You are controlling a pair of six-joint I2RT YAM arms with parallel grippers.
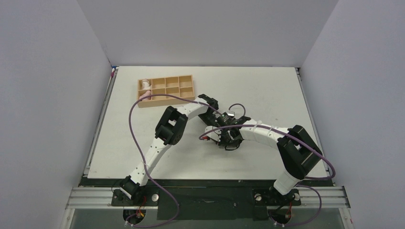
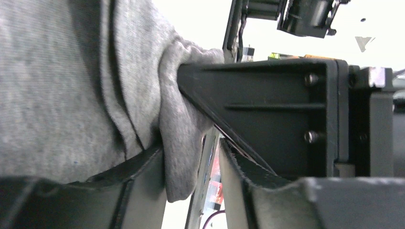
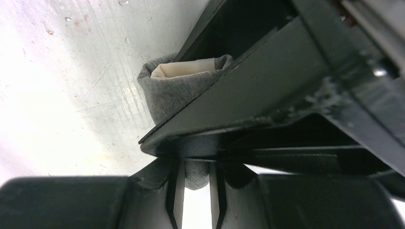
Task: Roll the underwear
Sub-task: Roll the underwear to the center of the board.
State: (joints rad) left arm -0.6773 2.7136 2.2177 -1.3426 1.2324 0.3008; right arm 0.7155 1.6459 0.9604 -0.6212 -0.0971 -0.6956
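Observation:
The underwear (image 2: 57, 86) is grey fabric and fills the left of the left wrist view. One fold hangs between the fingers of my left gripper (image 2: 193, 162). Those jaws stand apart: the fold lies against the left finger (image 2: 143, 191), with a gap to the right one. In the right wrist view the underwear (image 3: 176, 90) is a rolled bundle with its pale beige strip at the top. My right gripper (image 3: 197, 164) is shut on a grey fold. From above, both grippers (image 1: 217, 119) (image 1: 222, 136) meet at mid-table and hide the garment.
A wooden compartment tray (image 1: 162, 101) sits at the back left, holding a pink cloth roll (image 1: 147, 91) and a white cloth roll (image 1: 144, 84). Purple cables loop over both arms. Grey walls enclose the white table (image 1: 267, 90) on three sides.

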